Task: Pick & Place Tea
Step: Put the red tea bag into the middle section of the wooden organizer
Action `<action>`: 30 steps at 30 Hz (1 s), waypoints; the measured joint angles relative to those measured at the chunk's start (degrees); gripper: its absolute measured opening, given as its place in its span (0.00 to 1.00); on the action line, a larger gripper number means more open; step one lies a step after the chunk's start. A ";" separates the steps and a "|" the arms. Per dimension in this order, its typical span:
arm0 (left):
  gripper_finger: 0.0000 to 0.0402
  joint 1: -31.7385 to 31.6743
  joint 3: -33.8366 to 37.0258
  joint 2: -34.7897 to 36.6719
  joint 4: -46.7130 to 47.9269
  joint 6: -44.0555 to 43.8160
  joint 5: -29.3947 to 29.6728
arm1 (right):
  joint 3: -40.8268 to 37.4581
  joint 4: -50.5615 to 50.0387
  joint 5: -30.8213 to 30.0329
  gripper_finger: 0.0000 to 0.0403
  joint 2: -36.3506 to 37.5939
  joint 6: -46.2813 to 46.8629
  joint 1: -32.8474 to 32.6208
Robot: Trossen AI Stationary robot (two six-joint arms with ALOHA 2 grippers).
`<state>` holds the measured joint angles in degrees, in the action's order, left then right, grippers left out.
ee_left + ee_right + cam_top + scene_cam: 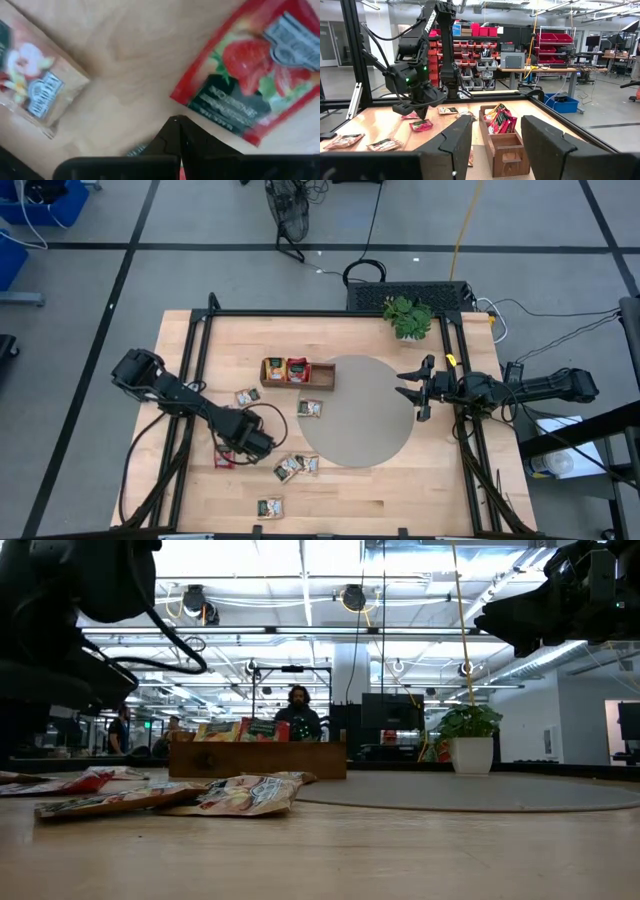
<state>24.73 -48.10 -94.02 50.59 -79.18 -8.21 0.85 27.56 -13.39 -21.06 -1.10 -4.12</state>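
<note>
Pale wood makes up the surface (420,490), with a round grey mat (362,412) in the middle and tea sachets (290,468) scattered near its front left. The left claw (238,450) hangs low among them, pinched shut and holding nothing; a red strawberry sachet (250,70) lies flat just beyond its tips, slightly off to one side. The right claw (418,392) waits partly open and empty across the mat, beyond the wooden tray (298,373), so the left arm is nearer.

Robotics lab or workshop, open industrial hall behind the left gripper (420,111), shelving of red parts bins (475,50), workbench with equipment (540,72), blue crate (561,104) on concrete floor, exposed ceiling ducts and strip lights (300,600), seated person (298,712) beyond the table (200,360)
</note>
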 joint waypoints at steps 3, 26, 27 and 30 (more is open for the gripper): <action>0.00 0.02 -1.27 -0.04 -0.51 0.53 -2.58 | 0.02 -0.01 -0.01 0.39 0.00 0.00 0.01; 0.00 -3.35 -1.40 0.02 -8.30 6.08 22.66 | 0.02 0.01 -0.02 0.39 -0.02 0.00 0.01; 0.00 -3.35 -1.13 0.02 -9.15 6.38 21.01 | 0.00 0.02 -0.02 0.39 -0.02 0.00 0.01; 0.00 -3.35 -0.85 0.02 -10.54 6.87 15.56 | 0.01 0.02 0.00 0.39 -0.02 0.00 0.00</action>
<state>21.39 -48.95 -94.00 40.05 -72.31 7.35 0.86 27.57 -13.39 -21.08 -1.10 -4.12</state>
